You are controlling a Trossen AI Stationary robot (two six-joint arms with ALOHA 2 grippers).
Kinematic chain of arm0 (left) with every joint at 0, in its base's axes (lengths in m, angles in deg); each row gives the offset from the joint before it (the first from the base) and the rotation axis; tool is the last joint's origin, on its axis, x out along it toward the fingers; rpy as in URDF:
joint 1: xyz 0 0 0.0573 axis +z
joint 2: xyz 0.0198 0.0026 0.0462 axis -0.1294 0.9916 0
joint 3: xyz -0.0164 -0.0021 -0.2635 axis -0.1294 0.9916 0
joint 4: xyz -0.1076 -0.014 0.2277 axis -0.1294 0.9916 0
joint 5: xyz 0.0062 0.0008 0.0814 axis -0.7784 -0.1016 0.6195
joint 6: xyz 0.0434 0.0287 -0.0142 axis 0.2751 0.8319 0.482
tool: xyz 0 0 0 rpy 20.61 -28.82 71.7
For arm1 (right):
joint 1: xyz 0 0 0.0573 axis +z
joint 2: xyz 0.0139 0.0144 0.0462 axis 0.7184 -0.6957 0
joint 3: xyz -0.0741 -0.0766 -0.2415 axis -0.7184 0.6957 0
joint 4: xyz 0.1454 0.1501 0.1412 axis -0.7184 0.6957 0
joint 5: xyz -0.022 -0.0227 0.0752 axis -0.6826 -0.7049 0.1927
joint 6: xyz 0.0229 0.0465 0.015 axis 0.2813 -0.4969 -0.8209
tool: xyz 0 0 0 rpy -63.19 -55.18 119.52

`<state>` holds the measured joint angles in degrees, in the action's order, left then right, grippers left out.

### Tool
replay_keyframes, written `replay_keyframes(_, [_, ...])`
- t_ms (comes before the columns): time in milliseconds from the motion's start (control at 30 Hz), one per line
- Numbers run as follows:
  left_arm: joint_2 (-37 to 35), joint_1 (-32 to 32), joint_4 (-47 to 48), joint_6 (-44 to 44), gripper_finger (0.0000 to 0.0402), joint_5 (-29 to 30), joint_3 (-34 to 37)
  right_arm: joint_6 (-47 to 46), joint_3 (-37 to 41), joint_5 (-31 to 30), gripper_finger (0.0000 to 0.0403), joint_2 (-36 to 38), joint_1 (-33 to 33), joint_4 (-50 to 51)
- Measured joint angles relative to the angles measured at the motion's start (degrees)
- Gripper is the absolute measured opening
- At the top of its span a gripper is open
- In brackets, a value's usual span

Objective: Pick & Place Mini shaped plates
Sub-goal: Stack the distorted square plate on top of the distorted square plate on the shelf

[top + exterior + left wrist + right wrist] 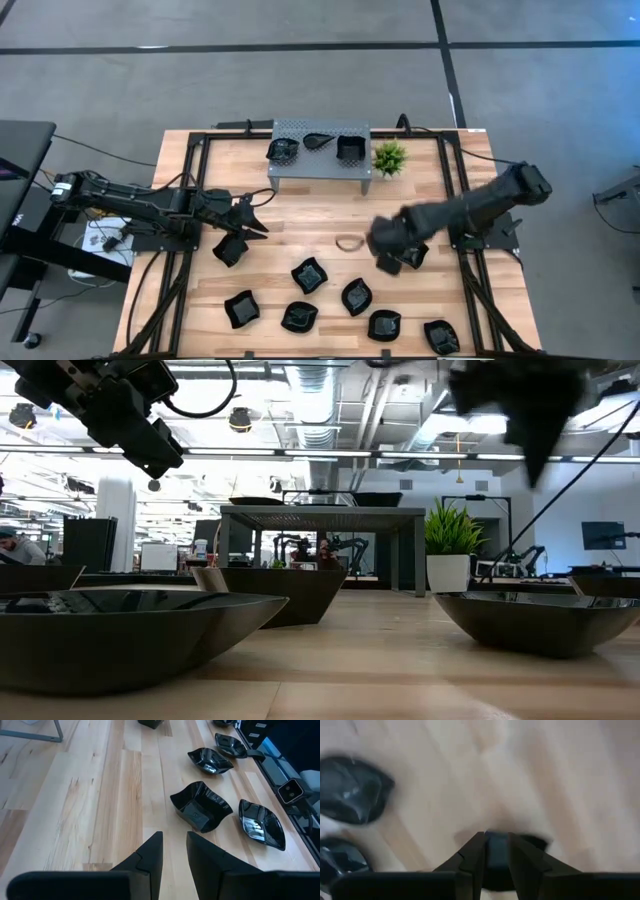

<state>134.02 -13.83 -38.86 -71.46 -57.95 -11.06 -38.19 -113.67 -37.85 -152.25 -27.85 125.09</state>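
Mini shaped plates [309, 275] scattered on worktop [300, 215].
Right hand [496, 851] moving above one plate, slightly open, empty; left hand [174, 851] hovers slightly spread, empty.

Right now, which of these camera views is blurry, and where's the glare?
Right wrist view: smeared all over, table grain and the black plates soft. Left wrist view: sharp, with highlights glinting on the glossy plates. Low view: nearest plate out of focus, bright ceiling lights leaving the arms silhouetted. High view: evenly lit, soft shadows.
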Motion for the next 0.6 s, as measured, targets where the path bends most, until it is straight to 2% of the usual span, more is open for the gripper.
replay_keyframes(133, [0.0, 0.0, 0.0, 0.0, 0.0088, 0.0, 0.0, -8.9, 6.0, 1.9, 0.0076, 0.0, 4.1, -2.7])
replay_keyframes(300, [0.0, 0.0, -0.1, 0.0, 0.0088, 0.0, 0.0, -16.8, 11.0, 4.8, 0.0076, 0.0, 4.7, -6.7])
replay_keyframes(600, [0.0, 0.0, -0.5, 0.0, 0.0088, 0.0, 0.0, -20.7, 14.8, 6.1, 0.0076, -0.2, 4.8, -16.0])
